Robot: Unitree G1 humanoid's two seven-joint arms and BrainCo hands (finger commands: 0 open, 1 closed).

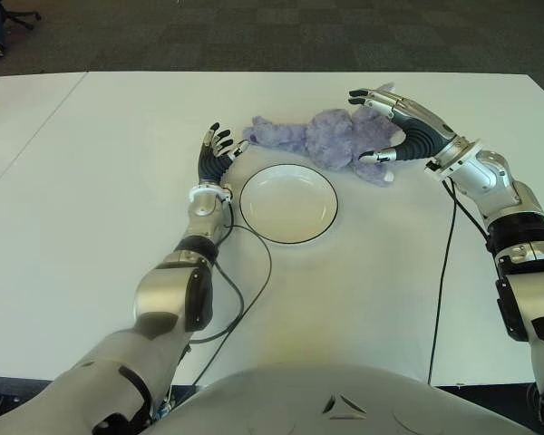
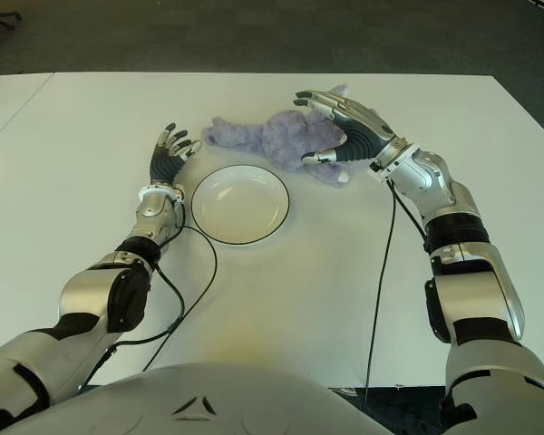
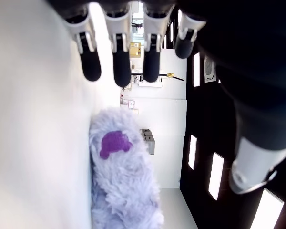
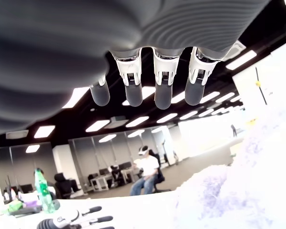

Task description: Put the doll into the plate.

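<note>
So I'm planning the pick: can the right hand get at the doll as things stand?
Probably yes. The right hand is open and arched right at the doll, thumb near its body, nothing between them. The doll lies on the table just beyond the plate; the left hand is open near its other end.

A fuzzy lavender doll [image 1: 331, 138] lies flat between the hands; the empty black-rimmed white plate [image 1: 288, 203] sits beside the left hand [image 1: 215, 154].

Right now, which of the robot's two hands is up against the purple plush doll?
Neither: the right hand's open fingers arch over the furry purple plush doll, thumb above it, not touching. The left hand shows open beside the white plate, short of the doll's end.
</note>
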